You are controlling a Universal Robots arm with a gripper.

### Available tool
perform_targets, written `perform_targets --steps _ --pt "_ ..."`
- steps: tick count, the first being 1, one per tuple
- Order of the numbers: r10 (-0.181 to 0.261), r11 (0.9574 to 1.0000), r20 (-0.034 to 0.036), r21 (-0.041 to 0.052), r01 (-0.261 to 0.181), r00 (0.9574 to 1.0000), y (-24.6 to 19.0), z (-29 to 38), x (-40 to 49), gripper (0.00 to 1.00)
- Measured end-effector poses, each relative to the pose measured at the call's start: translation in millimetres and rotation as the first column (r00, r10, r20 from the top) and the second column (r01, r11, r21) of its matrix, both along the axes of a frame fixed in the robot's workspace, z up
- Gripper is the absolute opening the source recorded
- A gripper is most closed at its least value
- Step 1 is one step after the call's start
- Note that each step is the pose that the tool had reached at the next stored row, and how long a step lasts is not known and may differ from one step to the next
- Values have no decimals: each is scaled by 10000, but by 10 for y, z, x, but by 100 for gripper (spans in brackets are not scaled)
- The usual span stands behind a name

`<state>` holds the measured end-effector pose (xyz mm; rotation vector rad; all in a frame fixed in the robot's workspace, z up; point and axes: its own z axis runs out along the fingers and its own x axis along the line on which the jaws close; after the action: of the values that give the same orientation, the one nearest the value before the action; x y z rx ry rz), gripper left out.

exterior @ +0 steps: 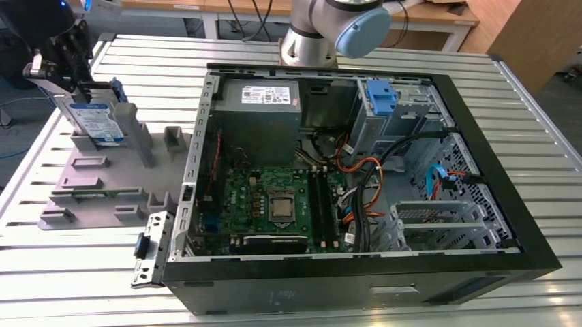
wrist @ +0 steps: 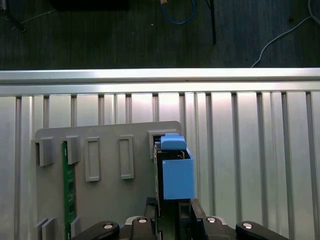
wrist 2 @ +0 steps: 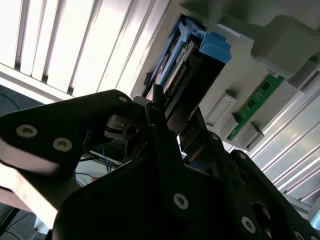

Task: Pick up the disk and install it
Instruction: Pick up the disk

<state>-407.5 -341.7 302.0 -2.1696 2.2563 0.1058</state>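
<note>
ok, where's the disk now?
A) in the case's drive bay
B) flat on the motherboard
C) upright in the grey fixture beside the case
C: the disk stands on edge in the grey fixture, outside the open computer case, with the gripper at it.

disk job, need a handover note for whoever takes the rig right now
Gripper: at the top edge of the disk, at the exterior view's left. Whether it grips cannot be told.
Disk: standing upright in the grey stand on the table, beside the open case and outside it.
Done: the gripper is at the disk.
Left: the disk is not yet out of the stand and not yet installed in the case.
</note>
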Motion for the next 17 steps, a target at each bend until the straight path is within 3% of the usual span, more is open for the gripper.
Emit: perform_targets --steps 13,17 --pt "-1 10000 1 -20 1 10000 0 0 0 35" --pt "-1 10000 2 -20 1 10000 1 41 0 35"
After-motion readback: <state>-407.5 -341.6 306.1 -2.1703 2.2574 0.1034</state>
